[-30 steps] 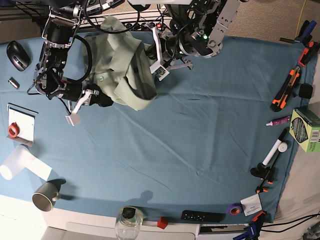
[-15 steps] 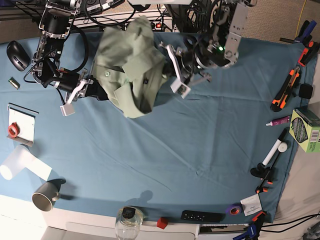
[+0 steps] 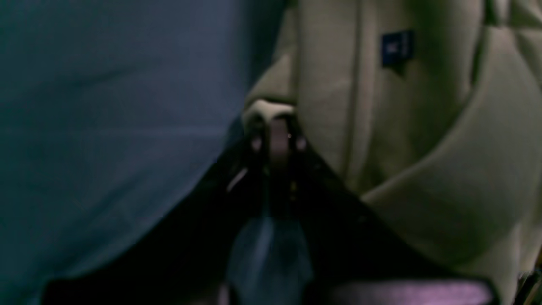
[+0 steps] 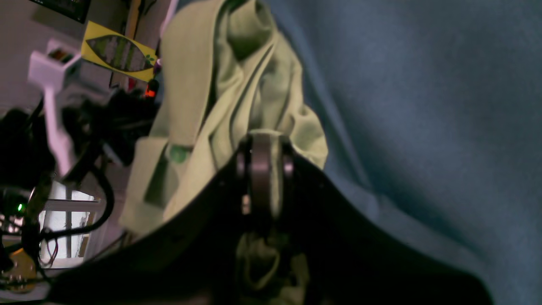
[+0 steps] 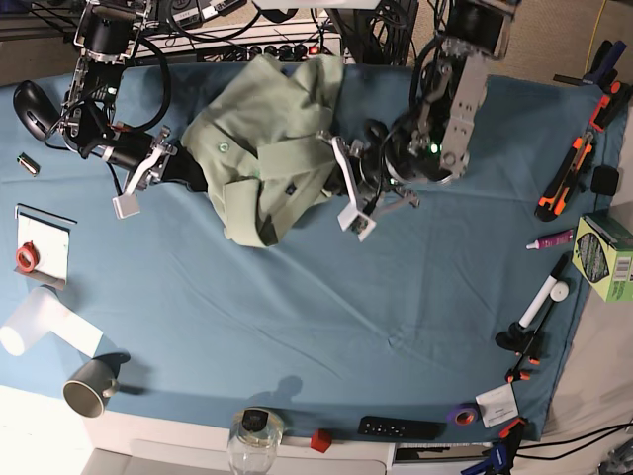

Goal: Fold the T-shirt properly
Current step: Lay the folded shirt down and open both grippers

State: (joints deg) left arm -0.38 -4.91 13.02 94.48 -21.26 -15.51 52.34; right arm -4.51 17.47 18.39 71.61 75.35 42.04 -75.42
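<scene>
Base view, items by size. Desk [image 5: 415,297]: covered in a teal-blue cloth, fills most of the frame.

T-shirt [image 5: 267,148]: pale sage-green, bunched, upper centre-left of the frame, strung between the two arms; long axis runs from upper right to lower left, with a hanging fold ending at the lower left. Small button [image 5: 226,144] shows on its left part; tiny dark label [image 5: 290,184] near its middle, also seen in the left wrist view [image 3: 397,47].

Right claw [image 5: 194,178]: at the shirt's left edge, pinched tight on a fold of the T-shirt [image 4: 237,97]; cloth bulges past the closed tips in the right wrist view.

Left claw [image 5: 332,170]: at the shirt's right edge, likewise pinched tight on a hem of the fabric.

Green carton [image 5: 605,255]: right edge, contents not visible.

Grey mug [image 5: 91,387]: lower left, tilted, interior dark.

Glass jar [image 5: 255,441]: bottom centre, dark lid.

Black mouse [image 5: 36,109]: upper left.
</scene>
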